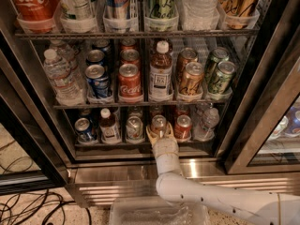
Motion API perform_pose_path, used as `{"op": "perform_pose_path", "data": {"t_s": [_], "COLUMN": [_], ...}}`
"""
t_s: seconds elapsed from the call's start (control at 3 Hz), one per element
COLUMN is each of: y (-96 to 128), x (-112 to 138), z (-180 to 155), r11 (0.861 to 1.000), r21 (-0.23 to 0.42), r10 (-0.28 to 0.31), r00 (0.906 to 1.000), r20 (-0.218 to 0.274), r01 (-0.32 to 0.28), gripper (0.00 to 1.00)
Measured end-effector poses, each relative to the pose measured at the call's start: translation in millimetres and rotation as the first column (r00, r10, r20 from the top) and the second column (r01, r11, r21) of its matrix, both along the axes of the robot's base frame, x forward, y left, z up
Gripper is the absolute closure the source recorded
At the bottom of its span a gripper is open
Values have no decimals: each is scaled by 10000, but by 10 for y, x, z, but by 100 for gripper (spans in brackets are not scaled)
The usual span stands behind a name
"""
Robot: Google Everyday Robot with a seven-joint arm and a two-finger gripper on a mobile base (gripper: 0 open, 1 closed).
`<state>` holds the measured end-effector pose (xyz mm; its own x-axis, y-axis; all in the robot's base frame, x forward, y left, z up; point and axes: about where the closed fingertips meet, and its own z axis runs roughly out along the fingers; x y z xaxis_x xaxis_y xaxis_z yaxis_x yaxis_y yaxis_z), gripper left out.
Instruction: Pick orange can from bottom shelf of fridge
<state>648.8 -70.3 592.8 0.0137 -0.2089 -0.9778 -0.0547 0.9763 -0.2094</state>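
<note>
The orange can (158,123) stands upright in the middle of the bottom shelf (117,145) of the fridge (260,108); its coppery body and silver top show. My gripper (159,132) reaches in from below on the white arm (165,159) and sits right at the can's lower part, at the front of the shelf. The can rests on the rack and is not lifted.
On the bottom shelf a silver can (134,127) stands left of the orange can and a red can (183,126) right of it, both close. Further out are a small bottle (109,125), a blue can (84,129) and a clear bottle (206,123). The ribbed steel base (117,177) lies below, the open door (28,139) to the left.
</note>
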Motion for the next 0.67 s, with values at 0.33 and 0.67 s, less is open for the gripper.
{"op": "perform_pose_path", "data": {"t_s": [0.33, 0.67], "y": [-43, -88], "x": [-32, -96], "z": [164, 391], "r11": [9986, 9938], "r21": [473, 967], "r10": [226, 587], "r00": [9996, 9977], "r20": [-167, -349], "r01": [-218, -551], "gripper": [100, 100]}}
